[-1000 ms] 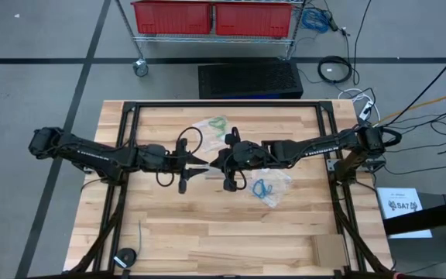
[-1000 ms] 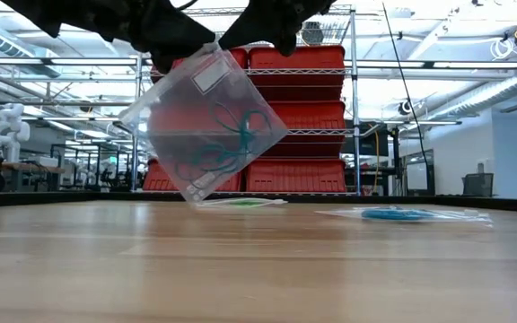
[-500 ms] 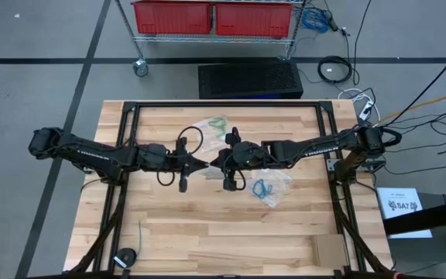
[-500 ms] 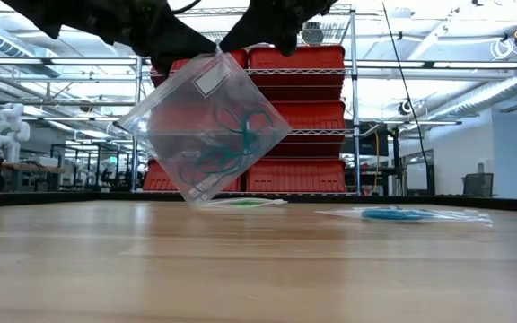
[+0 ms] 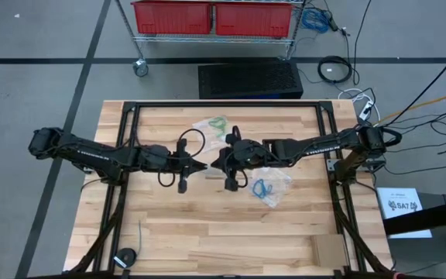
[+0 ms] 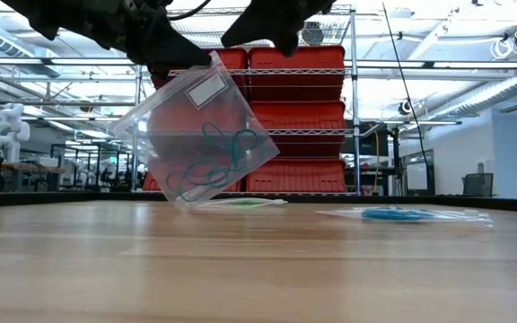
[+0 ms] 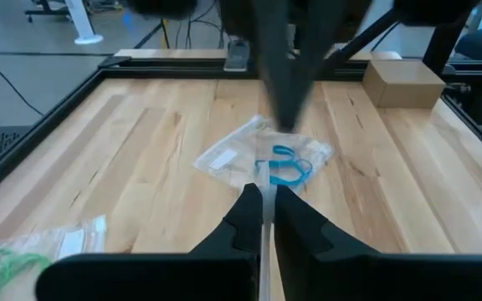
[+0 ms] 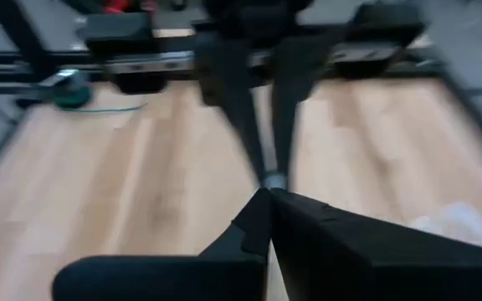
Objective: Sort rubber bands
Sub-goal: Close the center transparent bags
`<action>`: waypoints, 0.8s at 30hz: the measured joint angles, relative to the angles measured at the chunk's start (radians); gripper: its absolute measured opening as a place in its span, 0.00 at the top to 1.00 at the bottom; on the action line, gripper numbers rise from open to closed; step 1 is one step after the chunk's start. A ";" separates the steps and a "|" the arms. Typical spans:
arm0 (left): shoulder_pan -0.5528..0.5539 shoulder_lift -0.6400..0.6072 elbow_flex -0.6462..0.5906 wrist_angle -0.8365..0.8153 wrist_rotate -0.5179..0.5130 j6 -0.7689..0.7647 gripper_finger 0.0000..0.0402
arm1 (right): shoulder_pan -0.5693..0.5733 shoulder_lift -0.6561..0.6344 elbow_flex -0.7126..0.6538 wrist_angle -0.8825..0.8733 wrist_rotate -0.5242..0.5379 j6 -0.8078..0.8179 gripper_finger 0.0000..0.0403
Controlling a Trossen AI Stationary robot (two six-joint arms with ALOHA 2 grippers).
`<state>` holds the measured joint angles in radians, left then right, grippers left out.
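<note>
Above the table [image 5: 207,225], left jaws pinch bag [image 6: 197,135].

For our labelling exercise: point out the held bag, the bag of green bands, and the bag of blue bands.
held bag [image 6: 196,144], low view, middle of its clear face.
green bag [image 5: 211,124], high view, on its bands.
blue bag [image 5: 265,188], high view, on its bands.
</note>
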<state>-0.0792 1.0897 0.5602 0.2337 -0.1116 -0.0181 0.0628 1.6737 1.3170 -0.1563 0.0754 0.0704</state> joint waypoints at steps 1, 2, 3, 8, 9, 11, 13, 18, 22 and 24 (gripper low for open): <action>0.000 -0.001 0.000 0.000 0.000 0.000 0.96 | -0.002 0.000 0.000 -0.007 -0.019 0.012 0.98; 0.000 -0.003 0.000 0.000 0.001 0.000 0.96 | -0.003 0.003 0.000 -0.010 -0.025 0.019 0.96; 0.000 -0.003 0.000 0.001 0.007 0.000 0.96 | -0.003 0.005 0.000 -0.005 -0.025 0.021 0.94; 0.000 -0.003 0.000 0.004 0.021 0.000 0.96 | -0.007 0.012 0.000 0.019 -0.025 0.019 0.80; 0.000 -0.003 0.000 0.004 0.026 0.000 0.96 | -0.010 0.013 0.000 0.017 -0.025 0.018 0.78; 0.000 -0.003 0.000 0.004 0.028 0.000 0.96 | -0.012 0.017 0.000 0.019 -0.025 0.019 0.74; 0.000 -0.003 0.000 0.008 0.029 0.000 0.96 | -0.016 0.021 0.000 0.024 -0.030 0.017 0.72; 0.000 -0.003 0.000 0.011 0.029 0.007 0.96 | -0.017 0.048 0.000 0.041 -0.029 0.006 0.75; 0.000 -0.003 0.000 0.012 0.029 0.007 0.96 | -0.017 0.058 0.000 0.072 -0.028 -0.013 0.84; 0.000 -0.003 0.000 0.008 0.029 0.008 0.96 | -0.017 0.058 0.000 0.073 -0.025 -0.027 0.91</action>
<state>-0.0792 1.0864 0.5606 0.2416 -0.0826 -0.0105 0.0456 1.7317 1.3167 -0.0836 0.0499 0.0432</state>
